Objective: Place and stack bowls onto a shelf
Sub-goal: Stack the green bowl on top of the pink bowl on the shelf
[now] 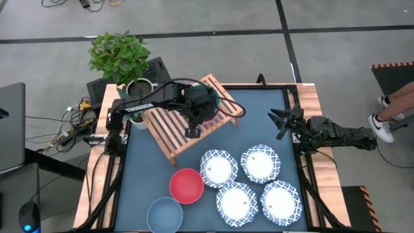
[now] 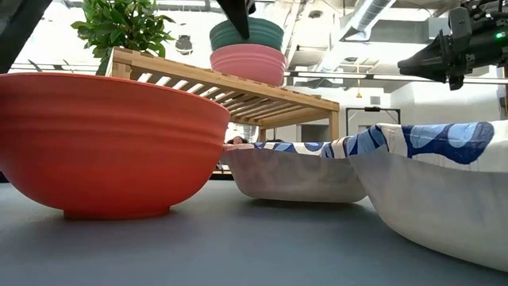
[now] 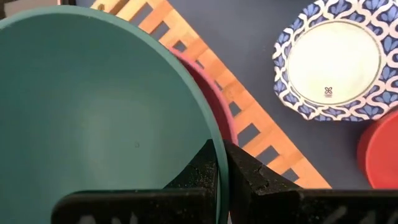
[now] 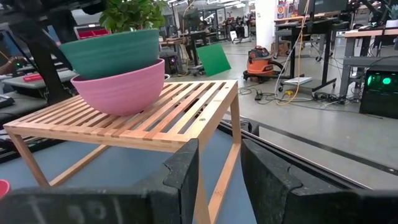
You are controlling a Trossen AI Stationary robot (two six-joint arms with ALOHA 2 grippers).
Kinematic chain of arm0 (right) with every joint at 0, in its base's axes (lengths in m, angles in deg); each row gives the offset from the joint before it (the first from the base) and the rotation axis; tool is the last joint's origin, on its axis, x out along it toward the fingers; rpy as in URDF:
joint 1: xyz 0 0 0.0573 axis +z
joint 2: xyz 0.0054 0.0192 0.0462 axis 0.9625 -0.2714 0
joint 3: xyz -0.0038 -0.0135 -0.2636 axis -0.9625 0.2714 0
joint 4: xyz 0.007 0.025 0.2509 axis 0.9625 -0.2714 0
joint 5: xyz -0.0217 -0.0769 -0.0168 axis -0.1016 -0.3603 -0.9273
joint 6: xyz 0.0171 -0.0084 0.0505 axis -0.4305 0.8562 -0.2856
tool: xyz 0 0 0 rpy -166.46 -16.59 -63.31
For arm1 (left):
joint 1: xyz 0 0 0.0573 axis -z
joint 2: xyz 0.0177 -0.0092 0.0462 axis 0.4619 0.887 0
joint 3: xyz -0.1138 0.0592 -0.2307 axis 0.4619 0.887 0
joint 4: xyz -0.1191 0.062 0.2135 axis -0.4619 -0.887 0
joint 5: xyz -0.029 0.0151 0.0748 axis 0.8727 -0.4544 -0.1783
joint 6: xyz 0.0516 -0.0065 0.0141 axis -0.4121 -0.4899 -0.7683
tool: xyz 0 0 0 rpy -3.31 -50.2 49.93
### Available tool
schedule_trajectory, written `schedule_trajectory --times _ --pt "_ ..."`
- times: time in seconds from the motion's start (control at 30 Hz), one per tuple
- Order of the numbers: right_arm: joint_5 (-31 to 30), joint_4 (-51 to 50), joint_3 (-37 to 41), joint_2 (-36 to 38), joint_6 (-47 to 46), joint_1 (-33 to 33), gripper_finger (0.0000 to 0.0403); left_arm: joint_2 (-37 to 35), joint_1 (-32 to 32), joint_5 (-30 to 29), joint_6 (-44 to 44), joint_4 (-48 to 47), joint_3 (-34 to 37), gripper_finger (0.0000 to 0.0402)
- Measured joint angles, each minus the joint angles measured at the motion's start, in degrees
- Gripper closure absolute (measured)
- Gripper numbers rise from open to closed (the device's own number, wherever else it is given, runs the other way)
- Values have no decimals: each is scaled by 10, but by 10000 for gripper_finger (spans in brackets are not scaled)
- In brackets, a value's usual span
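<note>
My left hand point(image 3: 221, 163) pinches green bowl point(image 3: 93, 112) rim, nested in pink bowl point(image 4: 121, 87) on shelf point(image 1: 178, 129), desk's 11 o'clock. I'd seat level, then release. Right hand point(image 1: 279, 122) open, idle, 3 o'clock.

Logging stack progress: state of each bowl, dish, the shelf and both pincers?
green bowl: nested in the pink bowl, rim pinched by the left pincer
pink bowl: upright on the shelf
shelf: standing on the table, holding two bowls
red bowl: upright on the table
grey-blue bowl: upright on the table
four white dishes: on the table, unstacked
left pincer: shut on the green bowl's rim
right pincer: open, empty, at the table's right edge
</note>
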Motion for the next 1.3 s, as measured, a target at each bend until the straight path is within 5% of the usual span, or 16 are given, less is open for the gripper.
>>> schedule_trajectory --times 0.87,1.3 --pt "0 0 0 0 0 0 259 10 -4 12 8 -3 0 396" --pt "0 0 0 0 0 0 259 10 -4 8 8 1 0 313"
